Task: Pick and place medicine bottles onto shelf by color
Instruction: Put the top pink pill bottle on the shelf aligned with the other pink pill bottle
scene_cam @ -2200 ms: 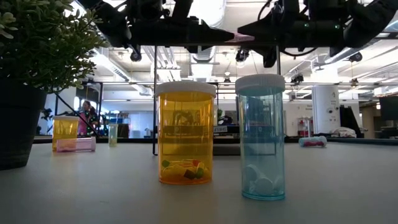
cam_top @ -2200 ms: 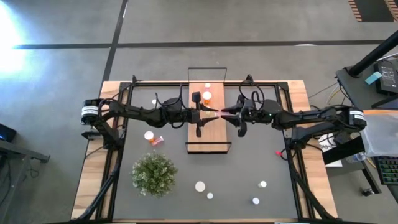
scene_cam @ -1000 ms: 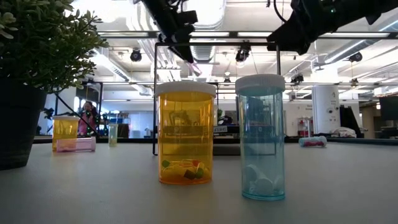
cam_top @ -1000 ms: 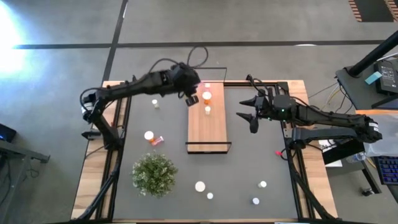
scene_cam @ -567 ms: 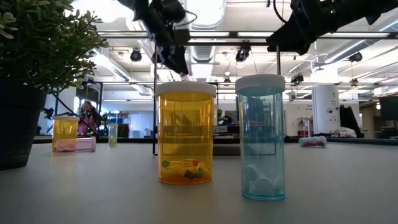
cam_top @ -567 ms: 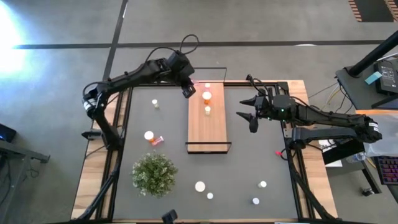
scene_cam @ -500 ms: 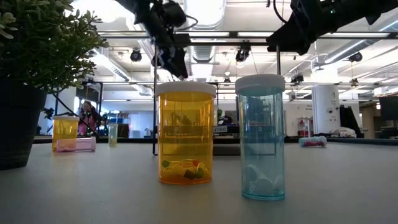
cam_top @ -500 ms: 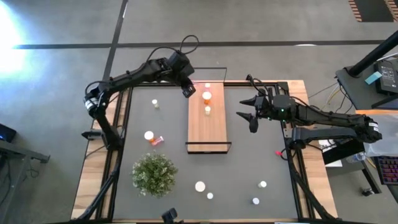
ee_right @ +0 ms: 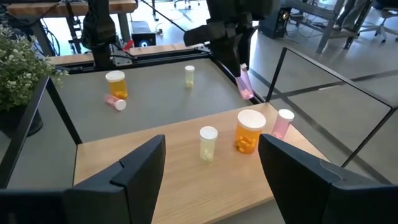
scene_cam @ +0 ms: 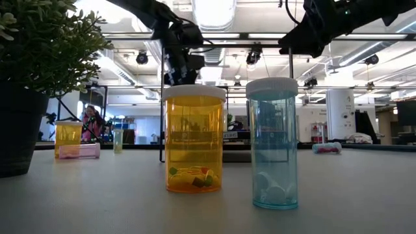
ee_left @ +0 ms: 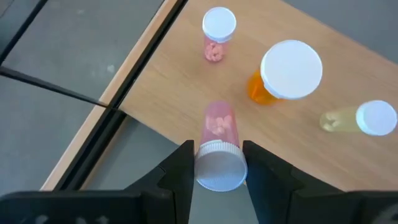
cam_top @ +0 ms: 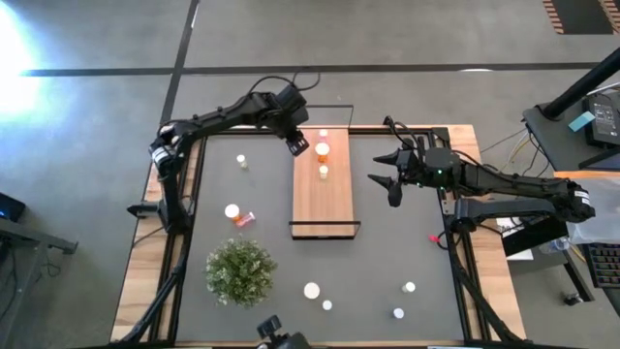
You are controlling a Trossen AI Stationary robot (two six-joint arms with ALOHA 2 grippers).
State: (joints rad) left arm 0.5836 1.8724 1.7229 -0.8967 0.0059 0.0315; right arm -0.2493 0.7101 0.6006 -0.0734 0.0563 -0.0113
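bushy green plant [cam_top: 239, 272], dark table mat [cam_top: 242, 208]
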